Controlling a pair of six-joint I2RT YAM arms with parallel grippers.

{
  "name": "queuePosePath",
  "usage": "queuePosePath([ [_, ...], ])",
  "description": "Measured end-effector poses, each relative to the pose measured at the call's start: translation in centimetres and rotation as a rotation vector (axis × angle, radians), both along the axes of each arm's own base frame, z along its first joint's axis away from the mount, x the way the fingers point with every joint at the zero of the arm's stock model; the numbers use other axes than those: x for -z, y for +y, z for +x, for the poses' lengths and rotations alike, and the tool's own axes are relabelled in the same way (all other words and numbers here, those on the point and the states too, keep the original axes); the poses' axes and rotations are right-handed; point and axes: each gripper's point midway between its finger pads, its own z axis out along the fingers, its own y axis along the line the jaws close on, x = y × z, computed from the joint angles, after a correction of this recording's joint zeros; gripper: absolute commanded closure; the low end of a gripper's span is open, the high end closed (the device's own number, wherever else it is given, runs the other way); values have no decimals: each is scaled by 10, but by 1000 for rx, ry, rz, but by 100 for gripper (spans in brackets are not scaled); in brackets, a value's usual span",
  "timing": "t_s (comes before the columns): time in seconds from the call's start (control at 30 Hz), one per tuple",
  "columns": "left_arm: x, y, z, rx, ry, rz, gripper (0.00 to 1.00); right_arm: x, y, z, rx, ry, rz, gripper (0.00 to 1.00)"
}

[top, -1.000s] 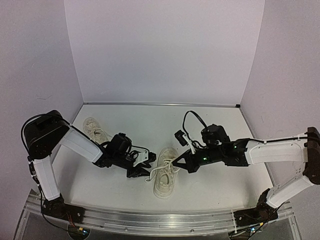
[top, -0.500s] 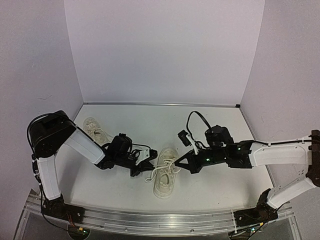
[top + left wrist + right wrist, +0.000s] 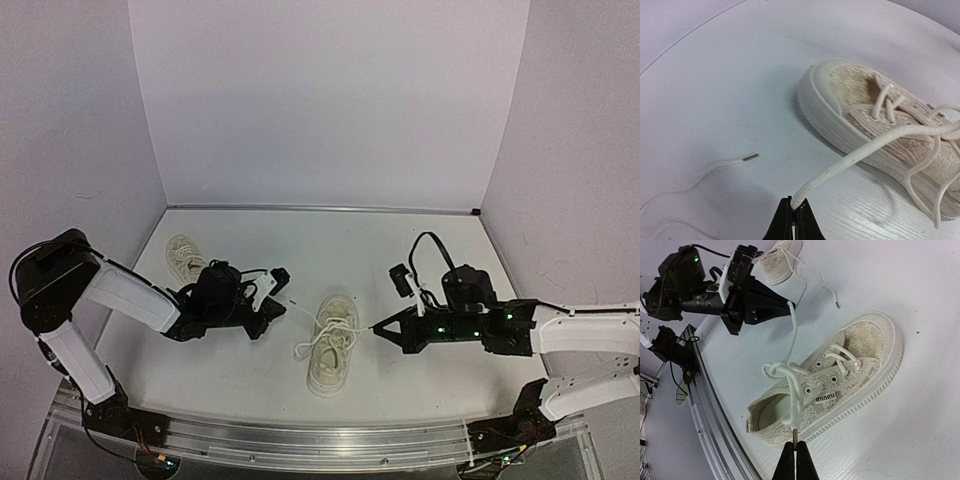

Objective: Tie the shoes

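One cream shoe lies in the middle of the table, toe pointing away from the arms. Its laces are crossed over the tongue. My left gripper is shut on one lace, which runs in a slack curve from its tips to the shoe. My right gripper is shut on the tip of the other lace, to the right of the shoe, level with the laces. The two grippers stand on opposite sides of the shoe. The second shoe lies at the far left, behind the left arm.
A loose lace end with a metal tip lies on the table left of the held lace. A metal rail runs along the near table edge. White walls close in the table at the back and on both sides.
The left gripper has shut on the lace and pulled back to the left. The right gripper has drawn away to the right. Both laces now stretch out from the shoe.
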Motion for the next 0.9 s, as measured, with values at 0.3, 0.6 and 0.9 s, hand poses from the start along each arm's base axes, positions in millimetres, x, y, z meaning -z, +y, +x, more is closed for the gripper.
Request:
queuePosePath([
  [0.3, -54, 50, 17, -375, 65, -106, 100, -19, -68, -3, 323, 40, 121, 100],
  [0.6, -74, 119, 1, -687, 128, -216, 100, 34, -133, -17, 618, 225, 72, 100],
  [0.9, -22, 172, -15, -937, 222, -51, 100, 81, -177, -32, 798, 327, -107, 100],
])
